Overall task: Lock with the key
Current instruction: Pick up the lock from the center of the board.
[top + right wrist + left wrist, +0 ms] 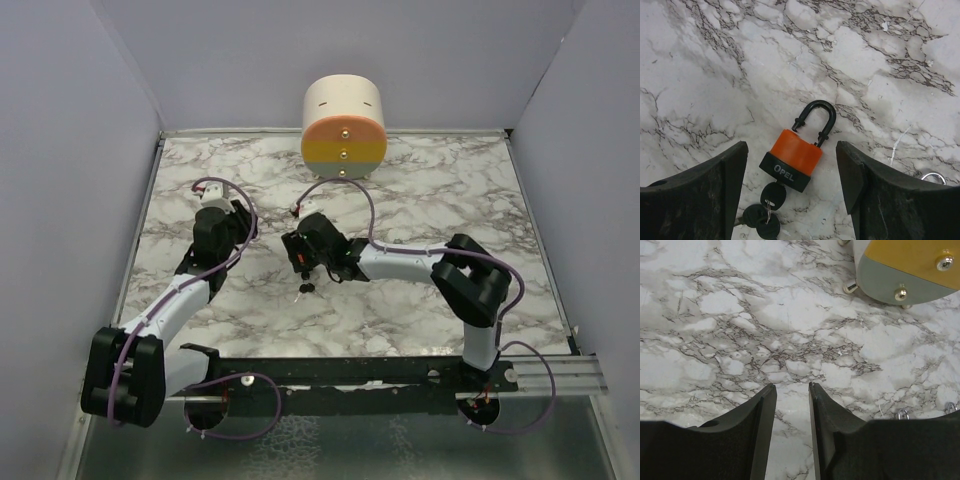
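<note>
A white worktop of grey-veined marble pattern is filling the floor of the pale-walled enclosure. At its far edge a cream cylindrical drum is lying on its side, its round face banded orange, yellow and grey-blue and carrying small brass knobs; that face is pointing toward the arms.

The white and black left arm is reaching up the left side of the worktop, well apart from the drum. The right arm is bending in from the right toward the middle.

The left end effector is hovering over bare marble with its black fingers standing a narrow gap apart and gripping nothing. The right end effector is holding its fingers wide apart, one on each side of the lock and touching neither side of it.

The orange padlock with a black base marked OPEL is lying flat on the worktop near its middle, between those fingers. Its black shackle is standing open, one end lifted clear of the body. A black-headed key is butting against the base, and more black keys are trailing just behind it.
</note>
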